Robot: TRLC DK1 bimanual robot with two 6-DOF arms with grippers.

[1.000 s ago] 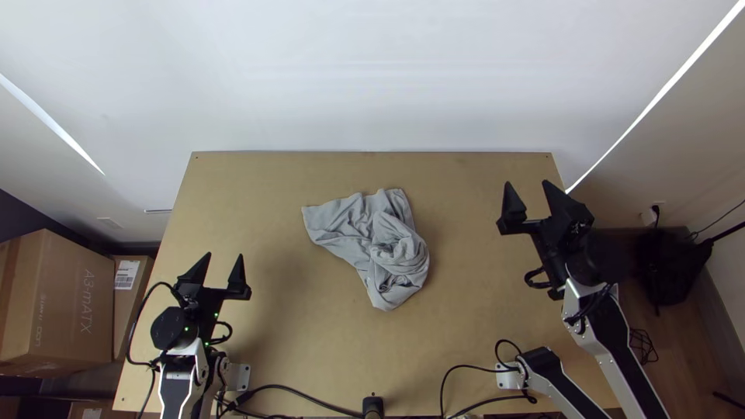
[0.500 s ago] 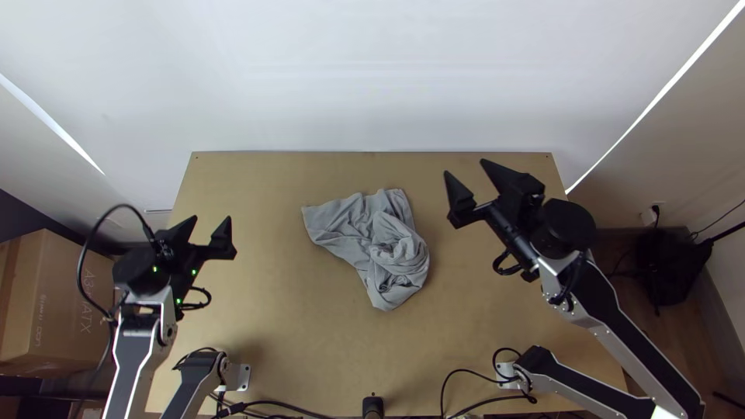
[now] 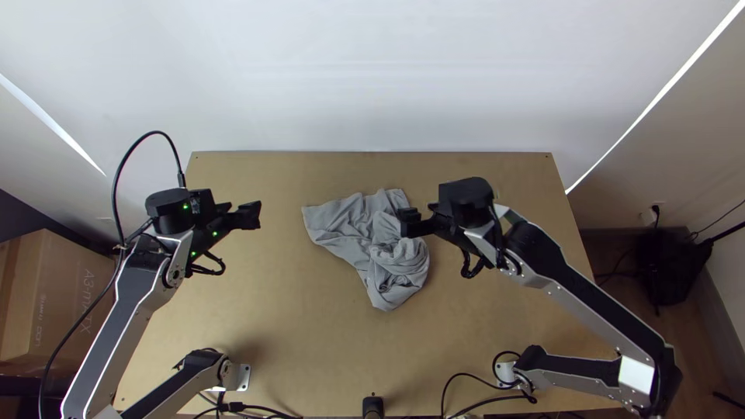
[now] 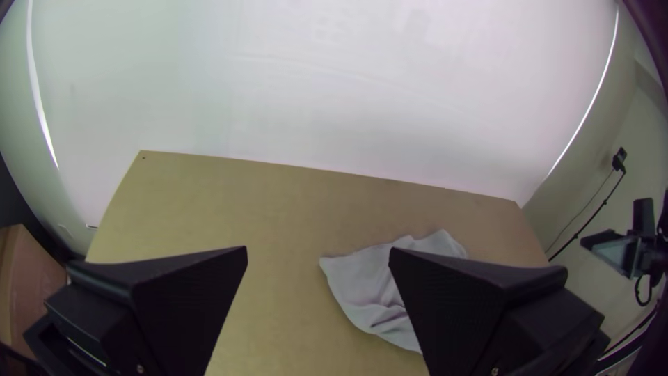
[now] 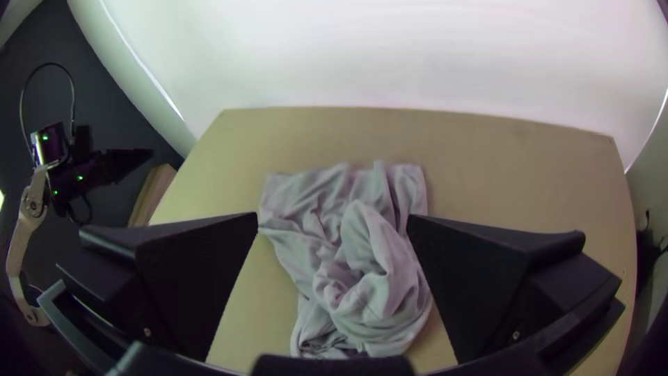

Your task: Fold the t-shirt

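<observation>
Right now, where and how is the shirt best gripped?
Probably by the left corner of the shirt, as the top view shows it, the left pincer coming in from the left. The cloth narrows to a point there and lies fairly flat; a pinch at the bunched wad would likely catch several layers.

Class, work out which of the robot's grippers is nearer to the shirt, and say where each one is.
Right. In the top view, the right gripper overlaps the right side of the shirt; the left gripper is off its left side, with table between.
</observation>
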